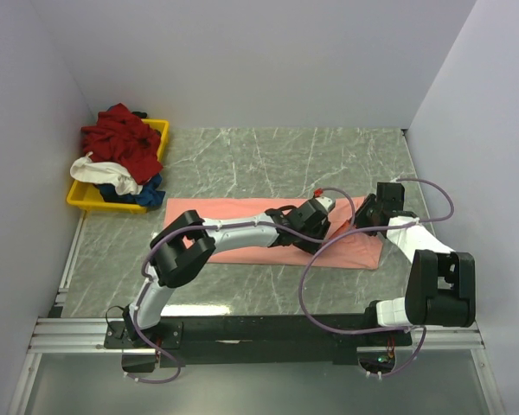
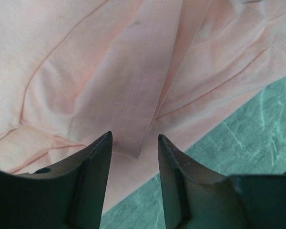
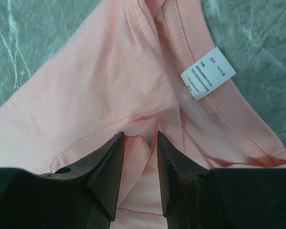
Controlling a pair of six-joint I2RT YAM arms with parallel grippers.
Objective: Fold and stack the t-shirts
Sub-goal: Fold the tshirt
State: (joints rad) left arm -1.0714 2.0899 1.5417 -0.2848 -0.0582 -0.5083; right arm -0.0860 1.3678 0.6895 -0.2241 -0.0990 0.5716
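Salmon-pink soft cloth t-shirt [image 1: 221, 209] is lying spread out on the grey marbled tabletop [image 1: 285, 156], and both my arms are reaching over its right end.
My left gripper [image 2: 133, 138] is standing partly open, a flat hem strip lying unclamped between its fingers. My right gripper [image 3: 139, 136] is closing on a raised ridge of the same shirt near the small white neck label [image 3: 208, 73]. Dark red, white and blue shirts [image 1: 121, 143] are sitting heaped in the yellow plastic tray [image 1: 162, 137] at far left.
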